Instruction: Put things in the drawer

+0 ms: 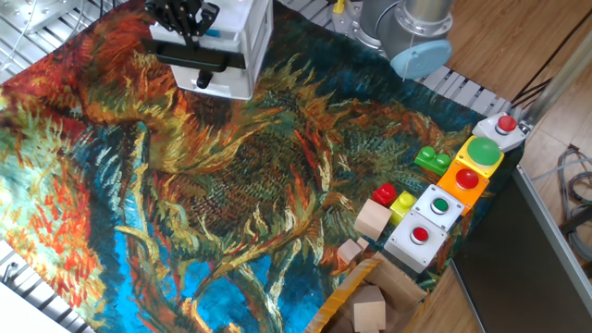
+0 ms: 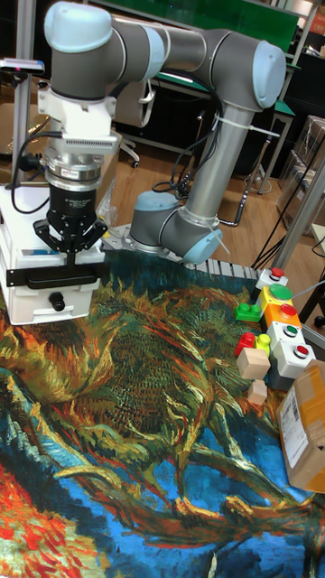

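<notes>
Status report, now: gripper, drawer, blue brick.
Gripper down at the drawer front, fingers drawn together. Drawer sticks out only slightly from the white cabinet. Blue brick glimpsed behind the fingers. Nothing blocking.

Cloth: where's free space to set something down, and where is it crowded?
Free: the wide middle and left of the cloth, between the white cabinet and the button boxes. Crowded: right edge, where bricks and wooden blocks sit against the boxes.
</notes>
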You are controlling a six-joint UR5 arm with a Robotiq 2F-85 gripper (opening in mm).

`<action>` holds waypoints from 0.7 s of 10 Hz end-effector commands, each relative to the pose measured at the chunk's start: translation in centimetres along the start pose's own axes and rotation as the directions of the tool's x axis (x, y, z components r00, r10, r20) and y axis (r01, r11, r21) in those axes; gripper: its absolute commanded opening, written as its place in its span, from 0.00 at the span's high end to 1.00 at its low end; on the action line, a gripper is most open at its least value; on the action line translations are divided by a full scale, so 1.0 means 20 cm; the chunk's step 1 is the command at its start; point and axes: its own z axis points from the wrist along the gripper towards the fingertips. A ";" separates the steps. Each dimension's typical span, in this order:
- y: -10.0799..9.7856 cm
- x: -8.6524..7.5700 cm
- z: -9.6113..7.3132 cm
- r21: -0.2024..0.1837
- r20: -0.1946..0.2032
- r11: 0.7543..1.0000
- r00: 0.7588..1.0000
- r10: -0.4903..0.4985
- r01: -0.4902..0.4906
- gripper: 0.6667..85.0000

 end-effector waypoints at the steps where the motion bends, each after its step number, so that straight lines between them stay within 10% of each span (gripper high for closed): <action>1: 0.01 0.04 0.00 -0.019 0.017 1.000 1.000 -0.005 0.005 0.99; 7: 0.02 0.10 -0.02 -0.037 0.007 0.999 1.000 0.005 -0.005 0.99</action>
